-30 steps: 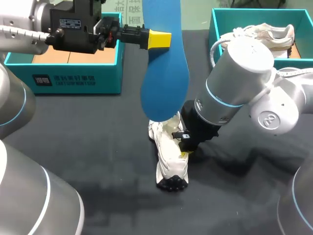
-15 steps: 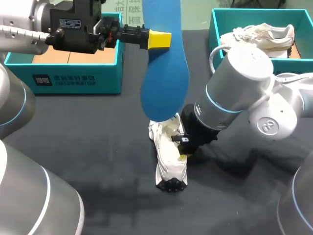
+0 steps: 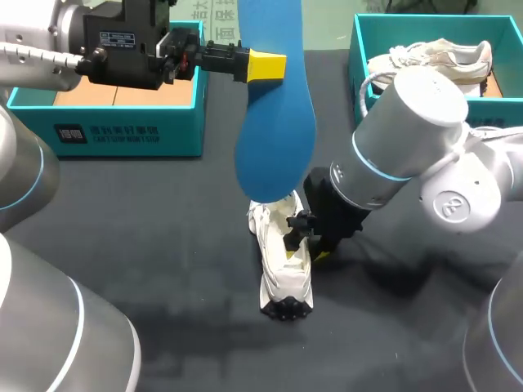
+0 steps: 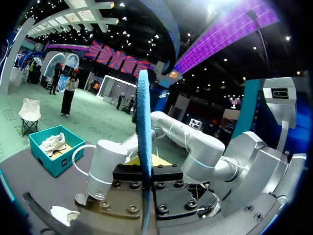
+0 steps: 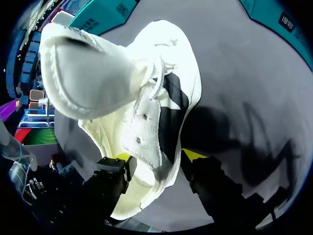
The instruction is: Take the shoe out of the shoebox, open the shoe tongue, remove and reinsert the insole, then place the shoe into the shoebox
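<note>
White shoe (image 3: 282, 269) out of its box, blue insole (image 3: 276, 131) removed; reinsertion and boxing are judged outstanding.
The shoe lies on the surface (image 3: 163, 245), with the right gripper (image 5: 157, 157) opening across its side wall. Above the shoe, the left gripper (image 3: 265, 65) pinches the insole, which hangs over the opening. Beyond the shoe stands the open shoebox (image 3: 122, 135). Against the earlier frame, the right arm has shifted slightly and the insole is unmoved.

My left gripper (image 3: 266, 66) pinches the blue insole (image 3: 275, 122), which hangs upright over the white shoe (image 3: 282, 265). The shoe lies on its sole with the tongue lifted, being released by my right gripper (image 5: 157, 155). The open teal shoebox (image 3: 122, 132) stands well apart.
</note>
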`<act>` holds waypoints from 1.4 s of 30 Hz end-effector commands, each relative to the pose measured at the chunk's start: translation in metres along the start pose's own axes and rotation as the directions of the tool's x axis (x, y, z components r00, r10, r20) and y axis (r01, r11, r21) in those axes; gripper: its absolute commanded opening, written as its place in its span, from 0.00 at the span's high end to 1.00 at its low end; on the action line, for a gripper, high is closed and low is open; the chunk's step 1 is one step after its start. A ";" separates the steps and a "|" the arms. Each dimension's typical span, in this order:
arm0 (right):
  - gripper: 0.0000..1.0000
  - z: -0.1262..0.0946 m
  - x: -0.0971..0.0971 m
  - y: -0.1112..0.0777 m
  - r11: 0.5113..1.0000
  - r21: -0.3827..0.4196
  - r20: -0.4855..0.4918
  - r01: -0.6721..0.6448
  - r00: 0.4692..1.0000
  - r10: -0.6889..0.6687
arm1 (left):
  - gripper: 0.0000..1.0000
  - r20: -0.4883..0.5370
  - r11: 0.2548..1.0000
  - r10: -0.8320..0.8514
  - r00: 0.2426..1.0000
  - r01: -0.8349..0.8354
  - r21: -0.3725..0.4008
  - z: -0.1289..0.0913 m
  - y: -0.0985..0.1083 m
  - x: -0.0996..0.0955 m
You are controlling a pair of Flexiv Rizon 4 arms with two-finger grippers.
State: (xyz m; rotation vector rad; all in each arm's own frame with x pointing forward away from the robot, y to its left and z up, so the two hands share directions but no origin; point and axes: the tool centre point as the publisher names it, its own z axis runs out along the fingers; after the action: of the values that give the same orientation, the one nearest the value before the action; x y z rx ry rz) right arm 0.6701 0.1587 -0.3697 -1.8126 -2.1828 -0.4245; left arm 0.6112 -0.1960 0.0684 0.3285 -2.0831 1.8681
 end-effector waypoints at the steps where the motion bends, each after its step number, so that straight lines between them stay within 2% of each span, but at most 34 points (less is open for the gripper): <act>1: 0.00 -0.027 -0.012 -0.008 1.000 -0.019 -0.060 0.008 0.998 -0.009 | 1.00 0.000 1.000 0.000 1.000 0.000 -0.001 0.001 0.000 0.000; 4: 0.00 -0.043 -0.012 -0.007 1.000 -0.022 -0.096 0.010 0.995 -0.012 | 1.00 0.000 1.000 0.000 1.000 0.000 -0.001 0.001 0.000 0.000; 8: 0.00 -0.066 -0.017 -0.004 1.000 0.004 -0.205 0.018 0.979 -0.017 | 1.00 0.000 1.000 0.000 1.000 0.000 -0.001 0.001 0.000 0.000; 9: 0.00 -0.071 -0.018 -0.003 0.998 0.022 -0.239 0.057 0.970 -0.050 | 1.00 0.000 1.000 0.000 1.000 0.000 -0.001 0.001 0.000 0.000; 21: 0.00 -0.071 -0.018 -0.003 0.998 0.022 -0.239 0.057 0.970 -0.050 | 1.00 0.000 1.000 0.000 1.000 0.000 -0.001 0.001 0.000 0.000; 25: 0.00 -0.079 -0.015 -0.002 0.997 -0.028 -0.377 0.065 0.923 -0.071 | 1.00 0.000 1.000 0.000 1.000 0.000 -0.001 0.001 0.000 0.000; 29: 0.00 -0.101 -0.014 -0.003 0.997 -0.051 -0.430 0.058 0.900 -0.074 | 1.00 0.000 1.000 0.000 1.000 0.000 -0.001 0.001 0.000 0.000; 31: 0.00 -0.110 -0.016 -0.002 0.996 -0.077 -0.514 0.044 0.854 -0.078 | 1.00 0.000 1.000 0.000 1.000 0.000 -0.001 0.001 0.000 0.000; 33: 0.00 -0.117 -0.016 0.000 0.997 -0.060 -0.551 0.044 0.831 -0.070 | 1.00 0.000 1.000 0.000 1.000 0.000 -0.001 0.001 0.000 0.000; 42: 0.00 -0.119 -0.016 0.001 0.997 -0.044 -0.559 0.062 0.826 -0.076 | 1.00 0.000 1.000 0.000 1.000 0.000 -0.001 0.001 0.000 0.000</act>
State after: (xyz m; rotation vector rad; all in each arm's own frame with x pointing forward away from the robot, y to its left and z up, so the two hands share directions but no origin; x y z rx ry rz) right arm 0.6783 0.0965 -0.2657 -1.3724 -1.8255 -0.8776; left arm 0.6112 -0.1960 0.0684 0.3284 -2.0831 1.8680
